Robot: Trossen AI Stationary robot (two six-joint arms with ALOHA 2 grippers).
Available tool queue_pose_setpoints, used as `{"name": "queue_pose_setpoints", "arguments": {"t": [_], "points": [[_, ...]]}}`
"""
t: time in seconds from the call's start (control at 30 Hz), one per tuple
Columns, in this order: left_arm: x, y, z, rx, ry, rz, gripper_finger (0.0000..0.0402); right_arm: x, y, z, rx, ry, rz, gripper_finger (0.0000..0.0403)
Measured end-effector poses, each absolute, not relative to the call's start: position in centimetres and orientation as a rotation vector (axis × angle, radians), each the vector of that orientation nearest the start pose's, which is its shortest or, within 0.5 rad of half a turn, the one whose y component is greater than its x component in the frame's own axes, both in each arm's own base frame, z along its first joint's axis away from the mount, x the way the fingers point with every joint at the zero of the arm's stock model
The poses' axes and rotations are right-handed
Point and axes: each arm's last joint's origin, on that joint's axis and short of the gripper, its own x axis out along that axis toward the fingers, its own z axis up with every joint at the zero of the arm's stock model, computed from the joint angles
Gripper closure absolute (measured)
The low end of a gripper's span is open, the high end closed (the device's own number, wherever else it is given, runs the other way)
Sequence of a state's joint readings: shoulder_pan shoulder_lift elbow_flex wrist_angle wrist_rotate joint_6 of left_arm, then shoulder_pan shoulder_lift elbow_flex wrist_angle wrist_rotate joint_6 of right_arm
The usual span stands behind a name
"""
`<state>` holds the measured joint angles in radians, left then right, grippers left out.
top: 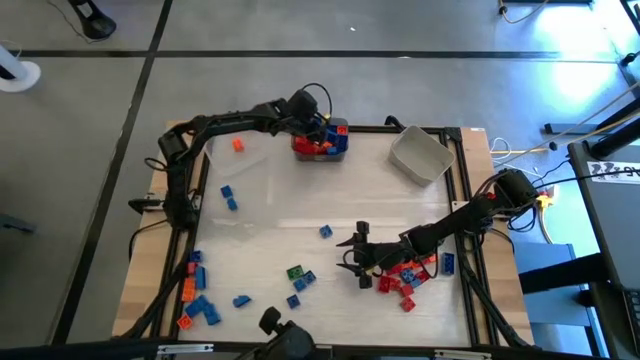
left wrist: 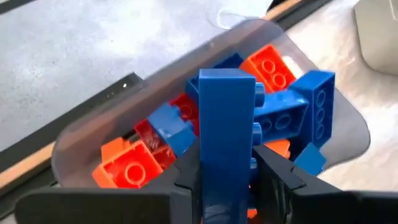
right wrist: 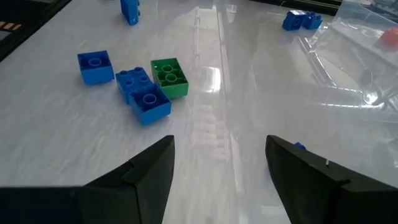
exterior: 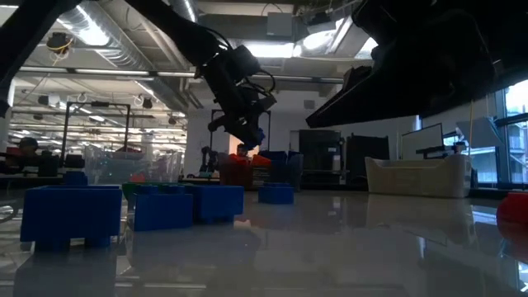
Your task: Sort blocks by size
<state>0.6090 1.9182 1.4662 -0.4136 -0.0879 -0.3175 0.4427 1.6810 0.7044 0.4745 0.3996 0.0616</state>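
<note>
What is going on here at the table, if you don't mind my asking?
The robot is sorting toy bricks. The left gripper holds a long blue plastic studded brick above a clear plastic bin of red, orange and blue bricks at the table's far edge. The right gripper hangs open over the white tabletop, near a green brick and small blue bricks.

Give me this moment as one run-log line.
left tool: shut on long blue block, over clear bin of mixed blocks | right tool: open, empty, low over table, near green block
</note>
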Motion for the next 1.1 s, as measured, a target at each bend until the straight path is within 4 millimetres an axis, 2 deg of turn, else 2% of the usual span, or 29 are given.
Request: {"name": "queue_pose_setpoints", "arguments": {"t": [0.47,0.87,0.97,1.1], "points": [[34.1,24.2,22.4,-0.508,0.761,0.789,0.0309,29.2,12.7,15.1,-0.141,0.464,0.028,0.0155],[33.7,24.3,22.3,-0.471,0.804,0.805,0.0214,29.2,12.7,15.1,-0.14,0.464,0.029,0.0155],[33.7,23.8,22.9,-0.448,0.808,0.785,0.0207,29.2,12.7,15.1,-0.14,0.464,0.029,0.0155],[33.3,22.3,25.6,-0.404,0.766,0.752,0.0206,29.2,12.7,15.1,-0.14,0.463,0.029,0.0155]]}}
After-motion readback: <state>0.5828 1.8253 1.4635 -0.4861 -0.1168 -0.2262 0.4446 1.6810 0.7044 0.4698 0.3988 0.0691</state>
